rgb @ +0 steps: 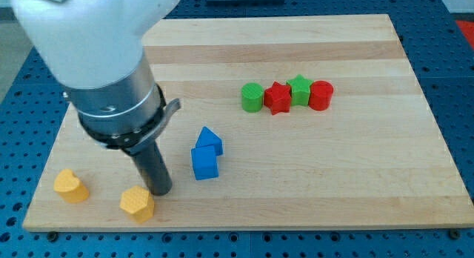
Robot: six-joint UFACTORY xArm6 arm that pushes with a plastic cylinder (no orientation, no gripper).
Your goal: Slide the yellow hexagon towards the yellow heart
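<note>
Just right of the yellow hexagon [137, 203], my tip [161, 191] rested on the desk [355, 184]. The yellow heart [70, 185] lay left of that hexagon. I carried no pincer, only the rod.

Arm body [89, 43] is cut off by the view's top edge, so its upper part can't be seen. It also hides the wooden board's [311, 184] top-left corner and part of the left edge. My tip [161, 192] sits just beside the yellow hexagon [137, 204], at its upper right; can't tell if they touch. The blue triangular block [209, 139] is partly hidden behind the blue block [204, 162] in front, whose exact shape isn't clear. In the row, red star [278, 98] overlaps green cylinder [252, 97] and green star [299, 89]; contact unclear.
</note>
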